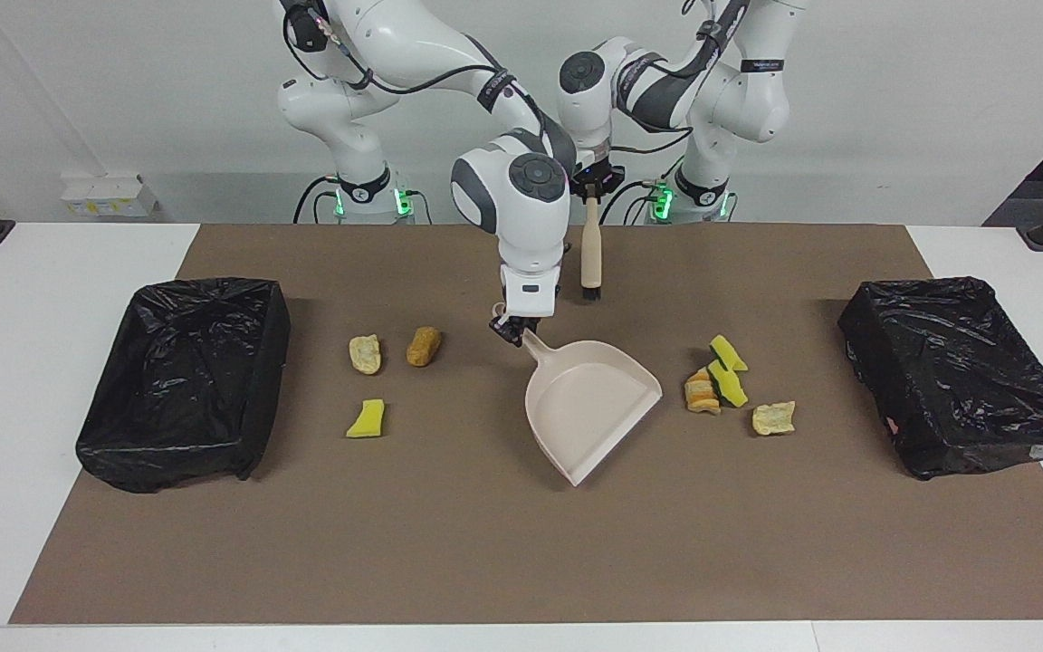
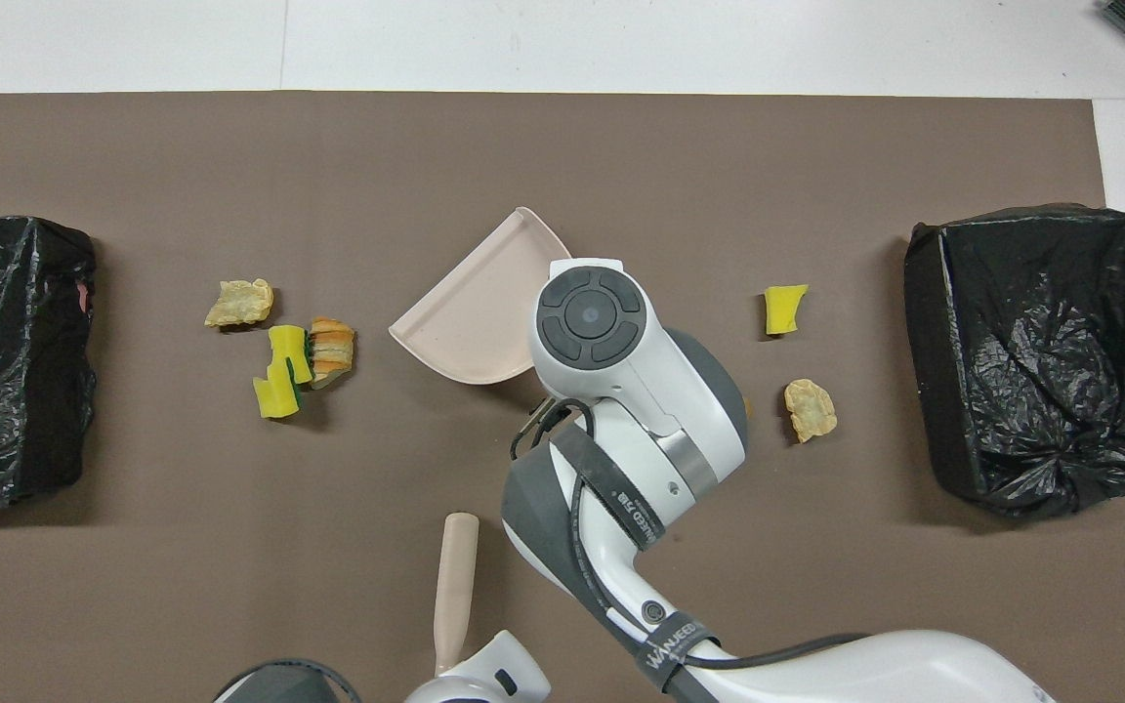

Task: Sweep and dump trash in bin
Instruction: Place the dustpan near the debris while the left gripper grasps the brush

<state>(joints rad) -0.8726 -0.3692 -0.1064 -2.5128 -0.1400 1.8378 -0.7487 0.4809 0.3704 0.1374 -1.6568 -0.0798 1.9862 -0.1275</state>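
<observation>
Trash is spread beside the dustpan point(image 1: 589, 407): four scraps point(image 1: 721, 385) toward the left arm's end, three scraps point(image 1: 381, 367) toward the right arm's. Its handle is pinched by the right gripper point(image 1: 514, 328); a brush point(image 1: 590, 254) is clamped by the left gripper point(image 1: 590, 188).

Dustpan point(image 1: 589, 403) mid-mat, between two scrap clusters point(image 1: 719, 385) point(image 1: 381, 367), a bin point(image 1: 961, 371) point(image 1: 186, 376) at each table end.

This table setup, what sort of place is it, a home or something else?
Most likely a robotics lab, not a home. Two white robot arms stand at a white table against a bare wall, a brown mat marks the work area, and sponge scraps lie between two bag-lined bins, staged like a cleaning test.
</observation>
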